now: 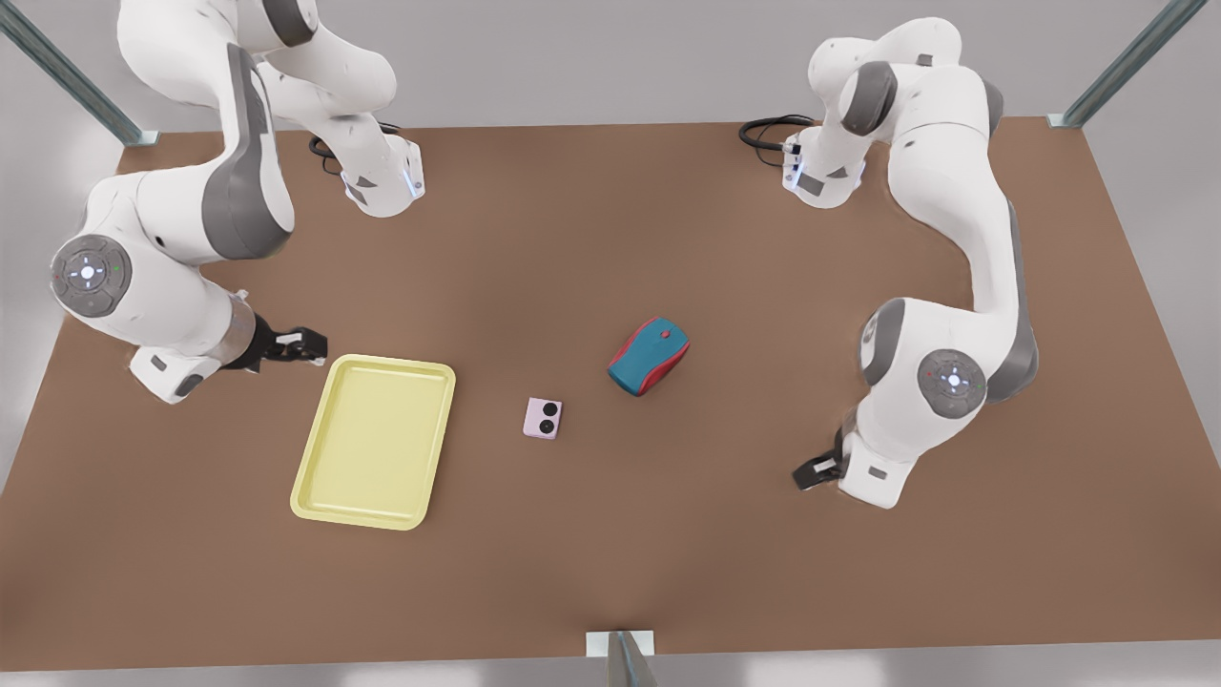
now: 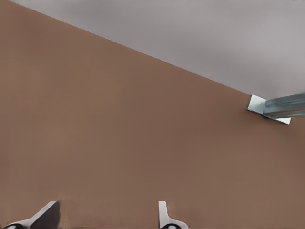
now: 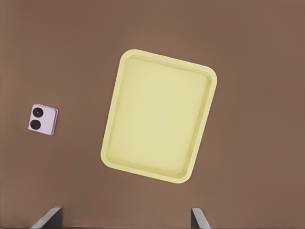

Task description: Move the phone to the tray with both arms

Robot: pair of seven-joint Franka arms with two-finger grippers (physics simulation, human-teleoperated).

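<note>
Up front, pale yellow tray (image 1: 377, 444) sits empty, right gripper (image 1: 310, 345) beside its far corner, fingers spread. Pink phone (image 1: 543, 419) lies untouched on the table (image 1: 610, 563), between tray and computer mouse (image 1: 649, 356). Left gripper (image 1: 806, 472) waits, likewise spread. Everything's left to do.

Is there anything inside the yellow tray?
No. The pale yellow rectangular tray holds nothing; its whole floor shows bare. The small pale pink square phone lies outside it on the brown table. What lies underneath the tray is covered.
</note>
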